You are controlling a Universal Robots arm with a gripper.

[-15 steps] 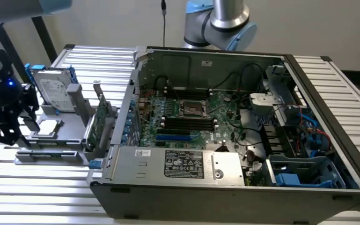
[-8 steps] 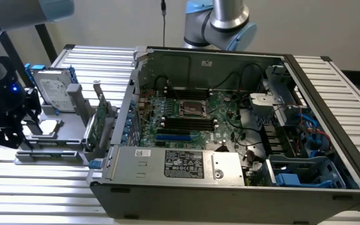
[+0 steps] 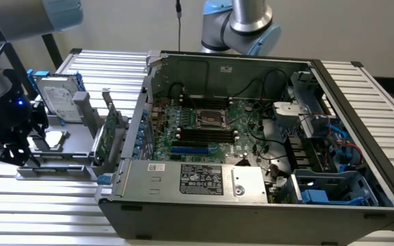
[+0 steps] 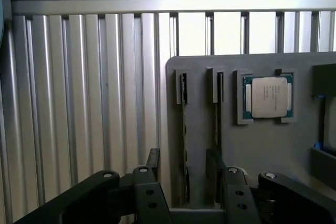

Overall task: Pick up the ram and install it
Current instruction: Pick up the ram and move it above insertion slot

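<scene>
On the exterior view's left, the black two-finger gripper (image 3: 10, 152) hangs over a grey plastic parts holder (image 4: 262, 150). In the wrist view its fingers are spread and unclenched. They straddle the slim green ram (image 4: 184, 114), which stands on edge in a holder slot, with gaps on both sides. A square silver processor chip (image 4: 268, 96) lies nearby. Rightward in the exterior view stand an upright green expansion card (image 3: 112, 128) and an open black computer case (image 3: 251, 218).

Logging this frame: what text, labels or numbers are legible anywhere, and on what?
Nothing reads legibly.
Black label on the power supply: print too small.
White sticker beside it: too small.
Hard drive label: blurred.
Processor chip markings: too faint to read.
</scene>
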